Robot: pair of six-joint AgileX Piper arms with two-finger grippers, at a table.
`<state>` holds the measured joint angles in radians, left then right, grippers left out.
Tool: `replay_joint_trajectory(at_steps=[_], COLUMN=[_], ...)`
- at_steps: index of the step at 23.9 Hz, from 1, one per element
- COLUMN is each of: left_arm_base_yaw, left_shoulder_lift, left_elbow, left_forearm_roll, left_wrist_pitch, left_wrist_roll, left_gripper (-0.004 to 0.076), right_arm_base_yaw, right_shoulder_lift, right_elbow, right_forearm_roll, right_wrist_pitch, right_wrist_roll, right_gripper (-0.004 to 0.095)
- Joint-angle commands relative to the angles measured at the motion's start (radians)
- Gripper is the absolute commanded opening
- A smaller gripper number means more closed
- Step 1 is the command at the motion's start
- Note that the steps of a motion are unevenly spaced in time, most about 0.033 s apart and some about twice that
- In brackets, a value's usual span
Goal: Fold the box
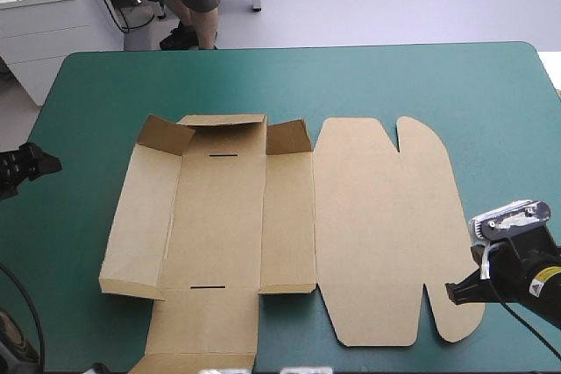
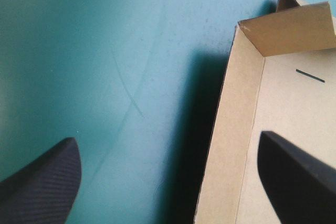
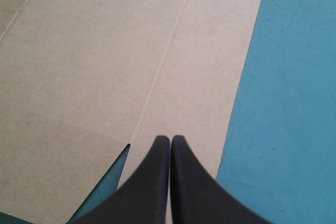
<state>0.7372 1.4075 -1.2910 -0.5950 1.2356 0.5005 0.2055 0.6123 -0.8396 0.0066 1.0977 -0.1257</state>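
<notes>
**Box half-raised at mid-table**

Your box lies mid-table, walls partly up on its 9 o'clock half, lid flat toward 3 o'clock. It looks light, stiff and apt to slide, so pinch the left wall by its top edge. Your left gripper gapes beside that wall. Your right gripper is closed and empty over the lid's 4 o'clock corner.

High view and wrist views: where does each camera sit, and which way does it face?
High view: above and behind, looking down on the table and the box; left pincer and right pincer at the sides.
Left wrist view: over the open left pincer, facing the box's raised left wall.
Right wrist view: over the shut right pincer, facing the flat lid.
Shared: high and left wrist views both show the far-left corner flap.
</notes>
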Motion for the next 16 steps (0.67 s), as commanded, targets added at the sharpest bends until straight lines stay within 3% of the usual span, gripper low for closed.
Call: replay_joint_trajectory(at_steps=[1, 10, 12, 16], left_arm_base_yaw=[-0.001, -0.042, -0.089, -0.163], left_shoulder_lift=[0.016, 0.091, 0.093, 0.093], left_elbow=[0.026, 0.231, 0.289, 0.320], left_forearm_roll=[-0.059, -0.100, -0.164, -0.162], left_wrist_pitch=[0.061, 0.067, 0.067, 0.067], left_wrist_roll=[0.021, 0.155, 0.249, 0.261], left_gripper=[0.0654, 0.0654, 0.0654, 0.0654], right_arm_base_yaw=[-0.005, -0.005, -0.005, -0.005], right_shoulder_lift=[0.001, 0.001, 0.001, 0.001], right_elbow=[-0.026, -0.026, -0.026, -0.026], right_forearm_roll=[-0.007, -0.007, -0.007, -0.007], right_wrist_pitch=[-0.054, -0.055, -0.055, -0.055], right_wrist_roll=[-0.012, -0.012, -0.012, -0.012], right_gripper=[-0.0013, -0.0013, -0.0013, -0.0013])
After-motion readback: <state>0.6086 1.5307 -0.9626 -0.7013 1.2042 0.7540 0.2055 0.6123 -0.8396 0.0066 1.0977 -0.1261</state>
